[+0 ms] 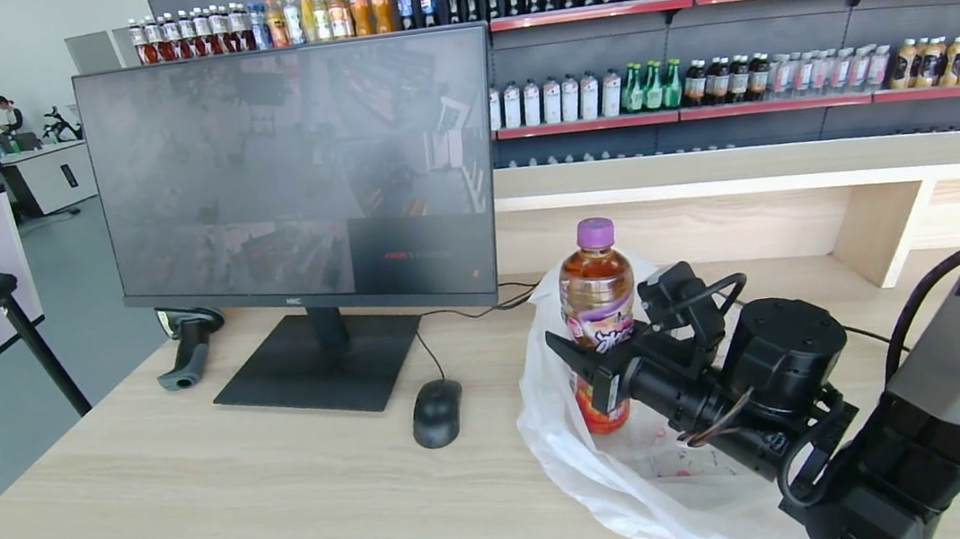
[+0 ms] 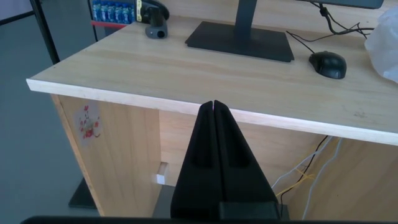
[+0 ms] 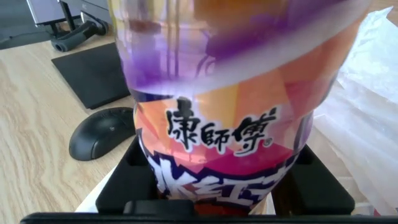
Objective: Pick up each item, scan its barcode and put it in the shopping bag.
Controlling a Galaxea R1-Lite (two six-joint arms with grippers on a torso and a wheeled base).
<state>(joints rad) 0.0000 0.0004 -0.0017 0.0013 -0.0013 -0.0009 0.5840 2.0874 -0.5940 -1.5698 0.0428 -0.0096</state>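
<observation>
Large dark characters outlined in white cross the label of the bottle (image 3: 230, 124) clamped in the right gripper (image 1: 601, 366). Off to that gripper's left, the monitor (image 1: 293, 173) bears a tiny bezel logo.

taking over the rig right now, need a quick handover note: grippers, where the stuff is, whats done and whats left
Right gripper: shut on the bottle, gripping it at the label and holding it upright.
Left gripper: shut, empty, in front of the table's near edge.
Things: the bottle's base is down in the mouth of the white shopping bag on the table. I cannot tell if it rests on anything. The scanner stands beside the monitor's foot.
Done: bottle picked up and brought to the bag. The pictures cannot confirm the scan.
Left: release the bottle into the bag and withdraw the arm.
</observation>
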